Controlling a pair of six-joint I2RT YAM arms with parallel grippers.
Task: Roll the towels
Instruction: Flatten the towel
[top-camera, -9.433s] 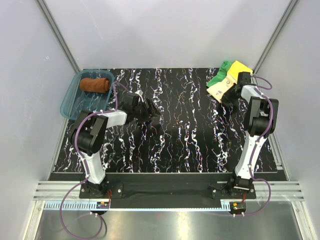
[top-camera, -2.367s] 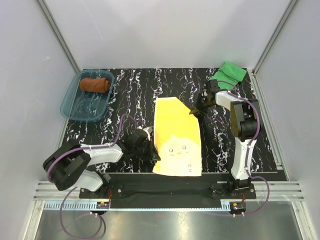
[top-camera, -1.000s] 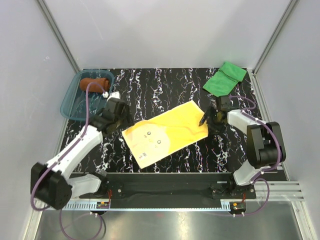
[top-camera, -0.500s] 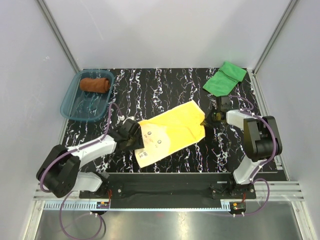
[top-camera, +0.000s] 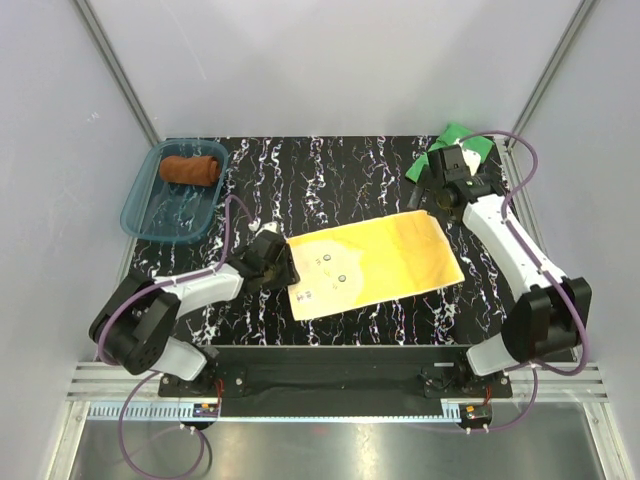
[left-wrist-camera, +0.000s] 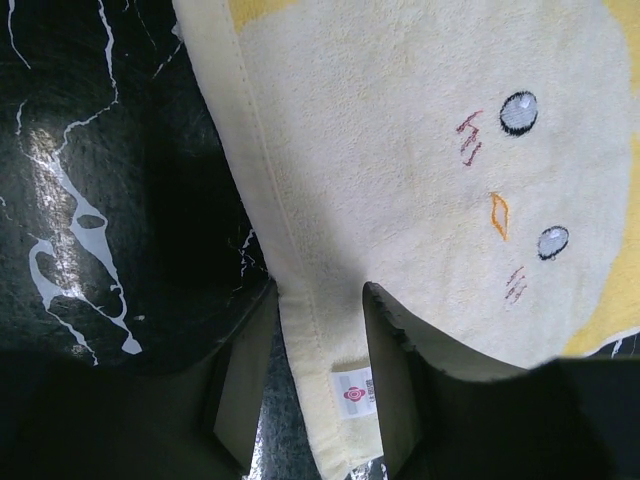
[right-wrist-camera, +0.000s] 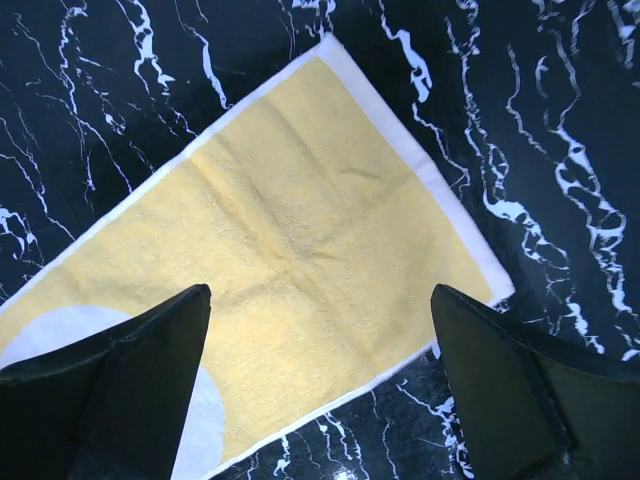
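The pale yellow towel (top-camera: 380, 262) lies spread flat in the middle of the table, its printed face marks toward the left. My left gripper (top-camera: 279, 265) is low at the towel's left edge. In the left wrist view its jaws (left-wrist-camera: 320, 300) stand apart astride the hem (left-wrist-camera: 300, 330) with the small label, and the cloth there is flat. My right gripper (top-camera: 432, 185) hangs high at the back right, wide open and empty, and looks down on the yellow towel (right-wrist-camera: 300, 240). The green towel (top-camera: 478, 143) is partly hidden behind that arm. The rust-brown towel (top-camera: 190, 168) lies rolled in the tray.
The translucent teal tray (top-camera: 140, 215) sits at the back left corner. The black marbled table (top-camera: 340, 170) is walled by grey panels on three sides. Both arm bases stand at the near edge.
The right gripper let go of the towel's far corner, opened wide and rose toward the back right. The yellow towel now lies flatter and further right. The left jaws have narrowed around the hem.
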